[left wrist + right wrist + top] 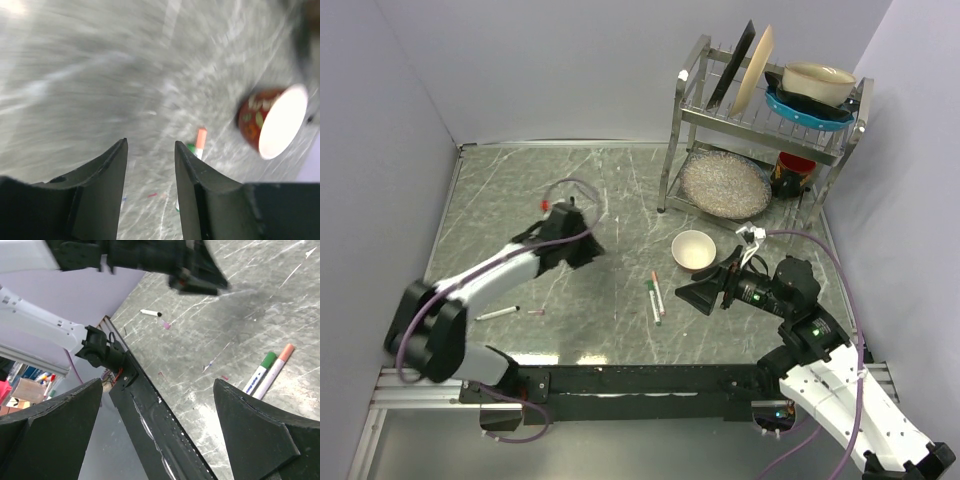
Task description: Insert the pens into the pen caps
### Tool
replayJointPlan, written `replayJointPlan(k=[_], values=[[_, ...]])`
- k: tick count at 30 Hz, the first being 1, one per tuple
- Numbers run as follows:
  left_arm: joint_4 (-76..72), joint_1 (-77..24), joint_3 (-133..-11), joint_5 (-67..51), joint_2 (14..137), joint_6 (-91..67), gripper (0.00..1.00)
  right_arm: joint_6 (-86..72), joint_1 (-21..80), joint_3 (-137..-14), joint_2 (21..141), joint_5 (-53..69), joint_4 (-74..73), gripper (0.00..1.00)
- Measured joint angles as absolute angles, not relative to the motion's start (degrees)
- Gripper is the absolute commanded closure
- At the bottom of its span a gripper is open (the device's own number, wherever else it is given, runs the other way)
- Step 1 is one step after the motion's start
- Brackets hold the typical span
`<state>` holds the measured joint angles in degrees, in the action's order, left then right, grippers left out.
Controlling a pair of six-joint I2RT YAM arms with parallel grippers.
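**A:** Left pincer, state?

**B:** Fingers apart with a narrow gap and nothing between them. It hangs above the desk. Its wrist view is badly blurred.

**A:** Pens seen from there?

**B:** Two lie side by side just past one fingertip: a pink-ended pen and a green-ended pen. That finger cuts off their lower barrels. Further out on the same side is a bowl, red outside and pale inside, with smeared edges.

**A:** Right pincer?

**B:** Spread wide and empty. The same two pens lie close beside the tip of one finger, touching neither finger. The ends nearer the pincer are hidden behind that finger.

**A:** Anything else of the task?

**B:** A black-tipped pen lies far ahead of the right pincer, well apart from the pair and below the left arm. A small pink cap sits near it, not touching.

**A:** Other caps?

**B:** Cannot tell. There are a few pink specks on the desk between the black-tipped pen and the pair, too small to identify. No green or black cap can be made out in any view.
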<state>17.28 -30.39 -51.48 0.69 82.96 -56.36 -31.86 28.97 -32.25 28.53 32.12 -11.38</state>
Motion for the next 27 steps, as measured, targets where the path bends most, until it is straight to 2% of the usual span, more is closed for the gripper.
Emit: replayJointPlan(k=[4,9,13,18,27], values=[[19.2,-21.6,-42.3,1.1,70.2,-60.3,0.52,-31.9,29.0,-32.2,28.4,32.0,-11.2,0.00],[26.3,-13.1,-34.4,5.5,59.0,-68.5,0.45,-32.3,29.0,-32.2,28.4,32.4,-10.5,0.00],[31.9,-8.1,-30.8,7.6,51.8,-74.8,0.44,-32.6,29.0,-31.7,28.1,32.5,-10.1,0.00],[35.3,-2.1,-30.3,8.4,50.2,-78.3,0.46,-32.6,29.0,-31.6,27.5,32.6,-10.2,0.00],[42.0,9.1,-30.3,11.1,56.2,-78.6,0.45,-32.5,29.0,-31.6,26.4,32.4,-10.5,0.00]])
